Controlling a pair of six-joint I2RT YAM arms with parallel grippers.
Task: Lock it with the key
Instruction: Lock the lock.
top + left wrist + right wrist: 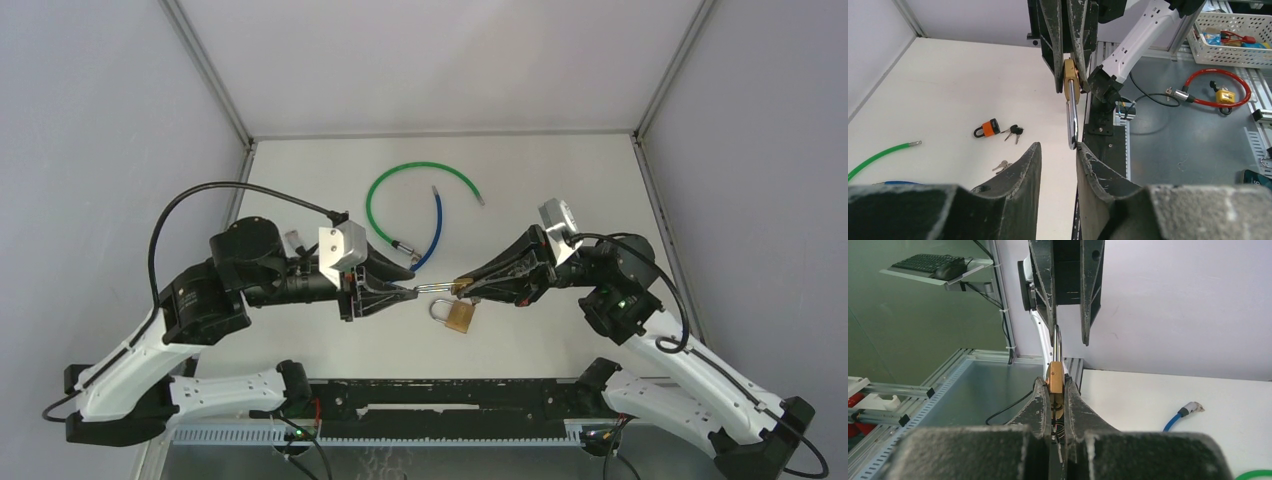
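Jaws of the left gripper [1058, 146] stand parted, clamping nothing. The steel shackle [1072, 117] of the held padlock [1071, 75] reaches between them and touches only one finger's inner face. Jaws of the right gripper [1054, 382] are closed tight on the brass body, holding it in the air above the near middle of the tabletop [560, 200].

The main risk is that off-centre contact. If the left jaws close now, one finger would likely push the shackle sideways and twist the body in the right grip. A slip would drop it by the second padlock [458, 317] lying just below.

Neither gripper shows a key. I cannot tell whether one sits in the keyway, and loose keys [1002, 165] lie apart on the tabletop.

Both arms reach inward from their sides with forearms raised and roughly level, and the grippers point at each other tip to tip.
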